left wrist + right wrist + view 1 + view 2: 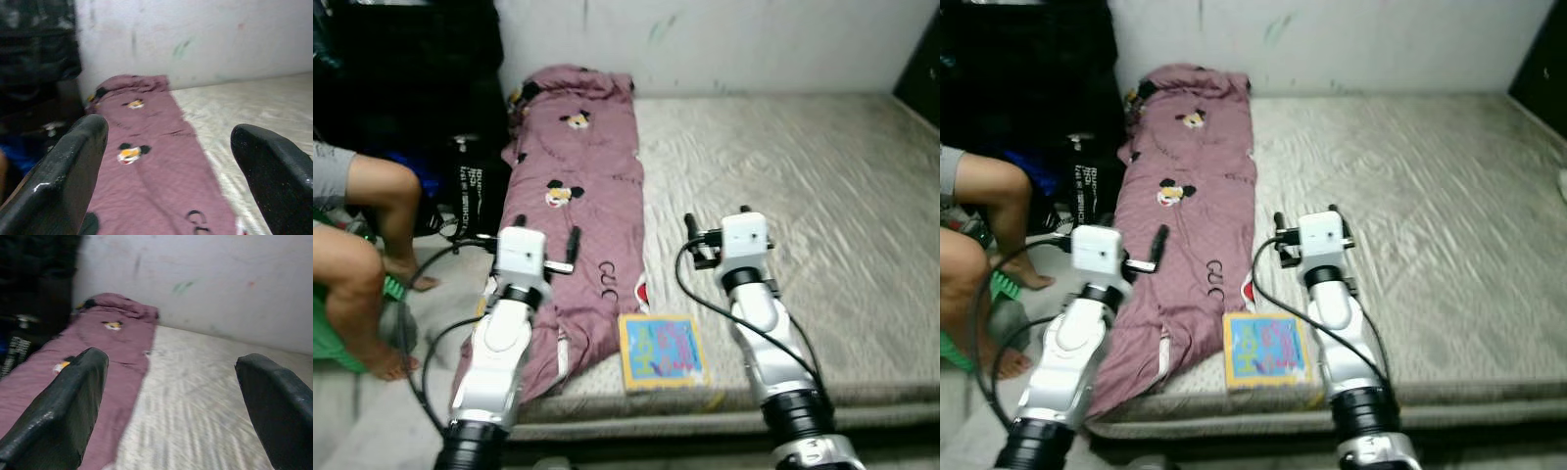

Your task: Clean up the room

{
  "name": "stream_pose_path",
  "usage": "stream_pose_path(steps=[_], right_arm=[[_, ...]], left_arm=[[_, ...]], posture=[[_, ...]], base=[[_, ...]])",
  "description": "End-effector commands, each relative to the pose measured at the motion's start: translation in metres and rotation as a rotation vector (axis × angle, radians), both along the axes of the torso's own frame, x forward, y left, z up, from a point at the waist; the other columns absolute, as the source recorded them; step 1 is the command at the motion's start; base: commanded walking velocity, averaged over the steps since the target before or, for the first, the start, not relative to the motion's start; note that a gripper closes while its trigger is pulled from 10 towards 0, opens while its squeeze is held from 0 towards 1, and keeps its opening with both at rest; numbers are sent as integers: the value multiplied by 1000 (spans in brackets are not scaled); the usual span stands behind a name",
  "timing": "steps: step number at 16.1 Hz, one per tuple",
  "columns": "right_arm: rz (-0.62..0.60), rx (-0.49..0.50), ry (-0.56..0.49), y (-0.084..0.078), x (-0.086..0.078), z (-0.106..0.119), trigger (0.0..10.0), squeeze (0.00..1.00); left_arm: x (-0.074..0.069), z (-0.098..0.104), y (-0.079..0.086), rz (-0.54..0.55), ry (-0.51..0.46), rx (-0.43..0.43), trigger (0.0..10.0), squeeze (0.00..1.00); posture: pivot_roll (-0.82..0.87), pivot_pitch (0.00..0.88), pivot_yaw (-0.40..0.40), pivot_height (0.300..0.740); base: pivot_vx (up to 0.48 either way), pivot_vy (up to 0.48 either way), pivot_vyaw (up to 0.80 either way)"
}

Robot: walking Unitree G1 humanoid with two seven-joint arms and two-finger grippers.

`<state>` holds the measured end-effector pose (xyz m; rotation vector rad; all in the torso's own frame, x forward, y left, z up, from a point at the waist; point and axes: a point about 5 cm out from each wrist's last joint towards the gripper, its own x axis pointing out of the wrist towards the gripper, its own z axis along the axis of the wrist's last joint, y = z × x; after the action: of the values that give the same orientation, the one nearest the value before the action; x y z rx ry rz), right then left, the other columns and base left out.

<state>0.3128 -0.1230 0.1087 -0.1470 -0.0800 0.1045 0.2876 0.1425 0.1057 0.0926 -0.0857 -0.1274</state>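
A mauve blanket (576, 186) printed with cartoon mice lies lengthwise along the left side of a low mattress (803, 196). A colourful square book (663, 352) rests at the mattress's front edge, just right of the blanket's near end. My left gripper (546, 233) hovers open over the blanket's near part, with nothing between its fingers (63, 171). Over the bare grey sheet just right of the blanket, my right gripper (717, 217) is also open and holds nothing; its fingers (63, 401) point toward the far wall.
A person sits on a green seat at the left, bare legs (362, 274) close to my left arm. A black bag (470, 186) and dark furniture (411, 69) stand by the blanket's left edge. A white wall (724, 39) backs the mattress.
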Motion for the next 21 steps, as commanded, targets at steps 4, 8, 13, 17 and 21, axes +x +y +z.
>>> stream_pose_path(steps=[4,8,13,17,21], right_arm=[[29,-7,-16,6,3,5,10000,0],[31,-3,-22,7,3,5,10000,0],[-31,29,-46,-10,-9,6,10000,0],[-31,-2,-57,-11,-15,2,10000,0],[-22,12,-31,-10,-16,-1,10000,0]], left_arm=[[2,0,2,17,0,9,10000,0],[2,1,2,18,-15,28,10000,0],[-12,-7,29,106,20,32,10000,0],[-20,-15,43,156,68,-1,10000,0],[-21,-15,33,96,71,18,10000,0]], posture=[[88,0,-12,740],[89,0,-12,740],[85,0,-7,740],[89,0,-4,740],[89,0,-8,740]], base=[[0,0,0],[0,0,0],[0,0,0],[0,0,0],[0,0,0]])
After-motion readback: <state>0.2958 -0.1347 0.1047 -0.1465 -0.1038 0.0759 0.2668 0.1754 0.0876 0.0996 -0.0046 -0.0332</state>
